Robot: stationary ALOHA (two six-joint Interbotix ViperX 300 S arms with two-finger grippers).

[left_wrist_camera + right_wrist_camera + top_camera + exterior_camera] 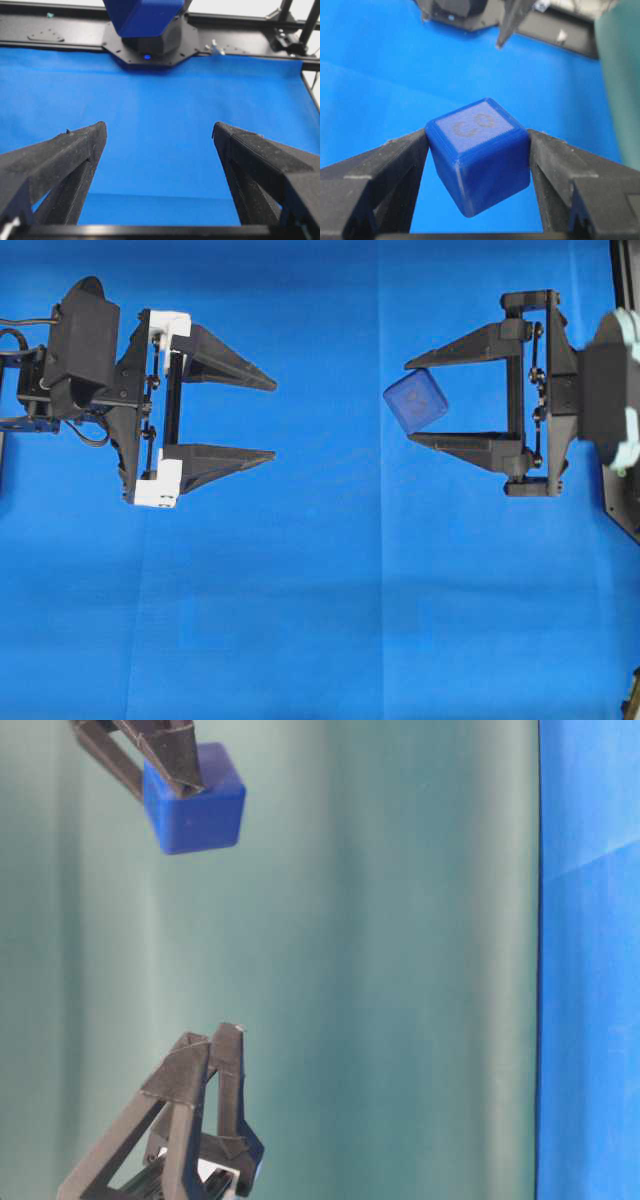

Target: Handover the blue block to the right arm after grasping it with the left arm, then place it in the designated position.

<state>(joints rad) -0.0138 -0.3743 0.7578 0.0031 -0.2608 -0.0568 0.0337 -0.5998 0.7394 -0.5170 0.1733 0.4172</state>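
**Block held at right gripper's tips; left gripper spread wide and bare**

Overhead view: the right gripper [412,403] pinches the blue block [416,402] between its fingertips, the cube tilted and jutting left past the tips. The left gripper [272,418] stands well apart on the left, fingers spread wide with nothing between them. Bare blue cloth [330,600] lies between the two and across the whole near half.

Table-level view: the block [193,800] hangs at top left under a dark fingertip [180,765], against a green backdrop [400,960]. The other gripper's fingers [215,1070] sit lower, apart from it.

Left wrist view: two wide-set fingers [75,150] frame unobstructed cloth up to the far black frame [240,35].

Right wrist view: both fingers [395,160] press the block's [477,160] side faces; one corner points down, cloth visible beneath.
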